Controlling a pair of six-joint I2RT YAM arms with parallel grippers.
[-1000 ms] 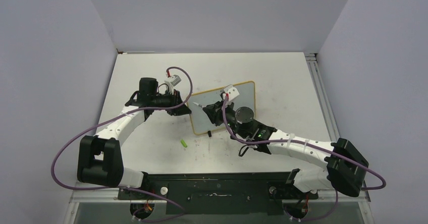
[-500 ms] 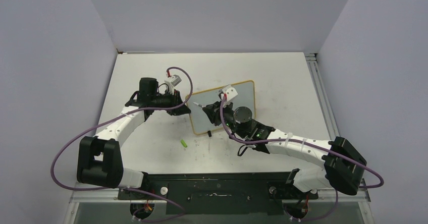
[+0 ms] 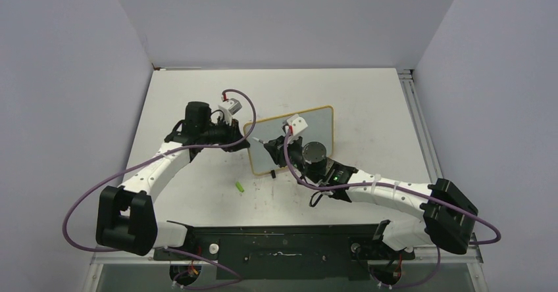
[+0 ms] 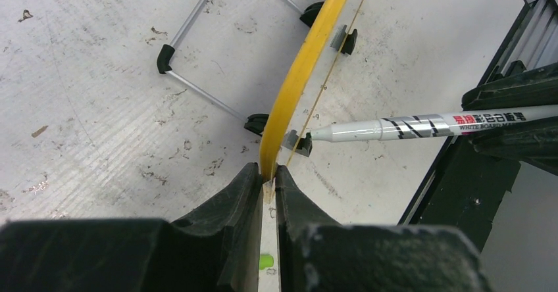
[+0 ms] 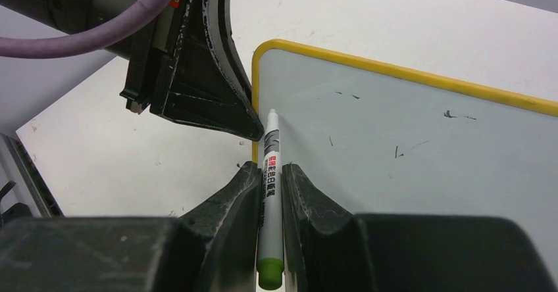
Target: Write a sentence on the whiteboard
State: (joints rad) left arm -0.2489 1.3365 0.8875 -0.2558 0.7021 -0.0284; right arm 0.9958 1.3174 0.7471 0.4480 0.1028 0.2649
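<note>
The whiteboard (image 3: 317,125) with its yellow-tan frame stands tilted at mid-table. My left gripper (image 3: 245,142) is shut on the board's left edge, and the left wrist view shows the frame (image 4: 299,75) pinched between the jaws (image 4: 268,171). My right gripper (image 3: 268,149) is shut on a silver marker with a green end (image 5: 270,173). The marker's tip sits at the board's upper left corner (image 5: 408,147), beside the left gripper (image 5: 197,75). The marker also shows in the left wrist view (image 4: 421,126). No green sentence shows on the board, only a few small dark specks.
A small green marker cap (image 3: 240,187) lies on the scuffed tabletop in front of the board. The board's wire stand with black feet (image 4: 197,88) rests behind it. Grey walls close in the table on three sides.
The left gripper has turned slightly in place, still holding the board's edge. The right gripper has kept the marker near the board's left corner.
</note>
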